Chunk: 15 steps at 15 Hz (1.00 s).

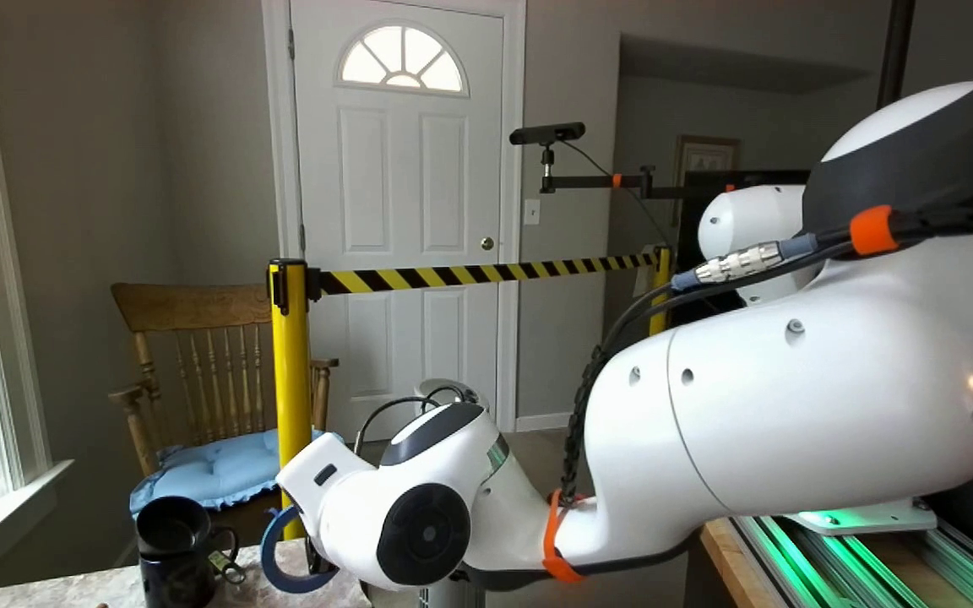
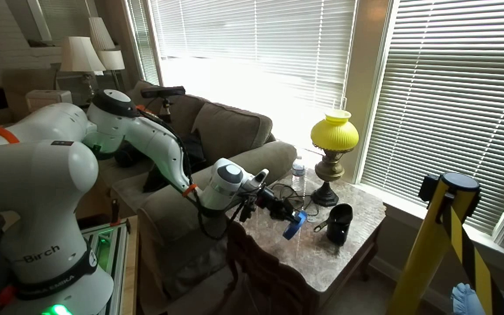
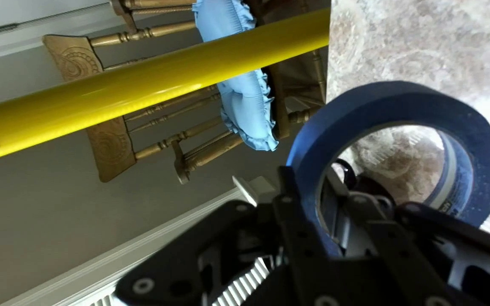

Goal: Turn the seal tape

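Blue tape (image 3: 398, 104) is held over the table (image 3: 406, 55), its rim pinched by the fingers (image 3: 288, 187) of the gripper (image 3: 311, 187), one inside the hole, one outside, and should prove light, stiff and tough but apt to swivel, so gripping deep across that rim seems best.

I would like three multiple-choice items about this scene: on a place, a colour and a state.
1. The yellow-shaded lamp stands on: A) the sofa; B) the table; C) the floor.
2. The chair cushion is: A) light blue; B) red; C) green.
3. The tape roll is: A) on the floor; B) on the sofa; C) gripped by the claw.

1 B: its base rests there in an exterior view.
2 A: light-blue fabric shows in the wrist view.
3 C: the claw clamps the roll's wall.
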Each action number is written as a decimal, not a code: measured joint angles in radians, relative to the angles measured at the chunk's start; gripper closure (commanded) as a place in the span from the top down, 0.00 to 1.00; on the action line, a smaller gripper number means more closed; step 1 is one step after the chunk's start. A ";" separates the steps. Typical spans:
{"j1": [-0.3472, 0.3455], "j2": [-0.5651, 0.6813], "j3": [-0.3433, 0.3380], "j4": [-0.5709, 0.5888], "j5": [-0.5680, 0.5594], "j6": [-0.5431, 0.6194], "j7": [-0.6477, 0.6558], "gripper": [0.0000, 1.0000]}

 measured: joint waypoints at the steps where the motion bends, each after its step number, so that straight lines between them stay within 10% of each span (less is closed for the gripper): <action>1: 0.001 -0.006 -0.013 0.006 -0.061 -0.016 0.046 0.05; 7: -0.002 -0.016 -0.022 0.081 -0.398 -0.135 0.306 0.05; 8: -0.007 -0.016 -0.011 0.099 -0.435 -0.155 0.333 0.19; 15: -0.038 -0.016 0.024 0.145 -0.482 -0.193 0.360 0.05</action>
